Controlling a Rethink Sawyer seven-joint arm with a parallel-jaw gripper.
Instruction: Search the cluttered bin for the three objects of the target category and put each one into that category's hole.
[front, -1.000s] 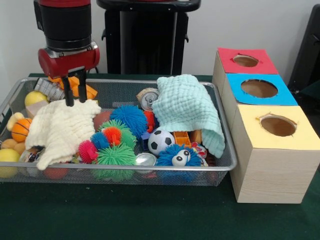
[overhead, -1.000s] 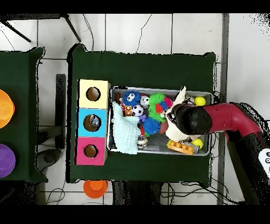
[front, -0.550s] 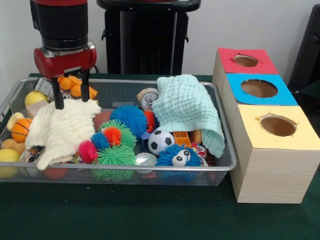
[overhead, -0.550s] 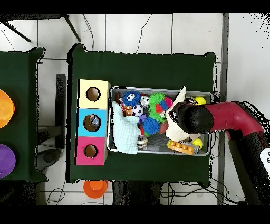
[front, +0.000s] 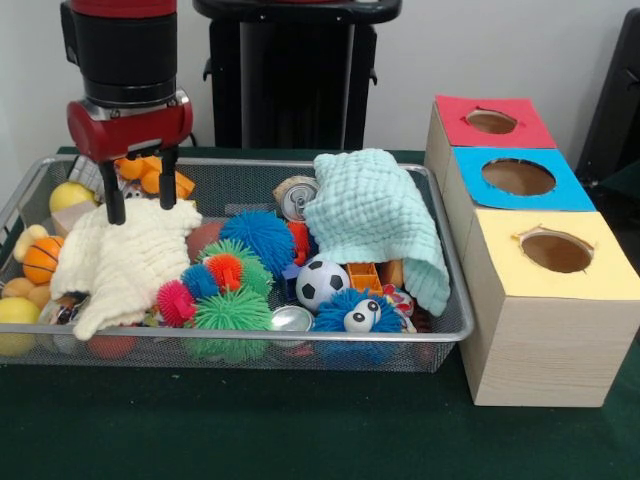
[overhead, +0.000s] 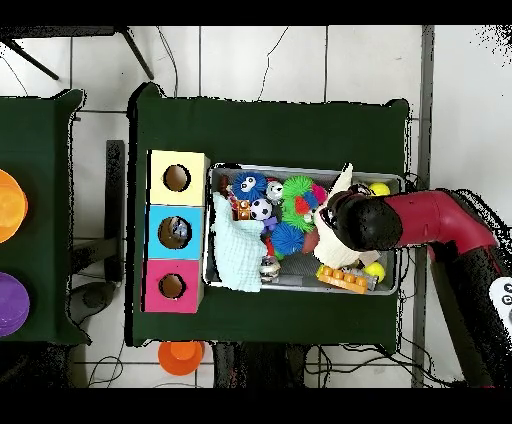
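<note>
The wire mesh bin (front: 250, 160) holds mixed toys. My gripper (front: 140, 205) hangs open over the far left of the bin, its fingertips just above the top edge of a cream cloth (front: 125, 255). Nothing is between the fingers. An orange toy (front: 150, 172) lies right behind them. A mint cloth (front: 375, 215) covers the bin's right side. Between the cloths lie a blue spiky ball (front: 258, 237), a green spiky ball (front: 232, 312), a soccer ball (front: 322, 283) and a can (front: 295, 197). In the overhead view the arm (overhead: 440, 220) hides the fingers.
Three wooden boxes with round holes stand to the right of the bin: red (front: 492, 122), blue (front: 518, 177), yellow (front: 556, 250). A small basketball (front: 42, 259) and a yellow ball (front: 70, 195) lie at the bin's left end. The black pedestal (front: 295, 70) rises behind.
The fingers have spread from a narrow gap to wide open. The gripper has shifted a little left above the cream cloth.
</note>
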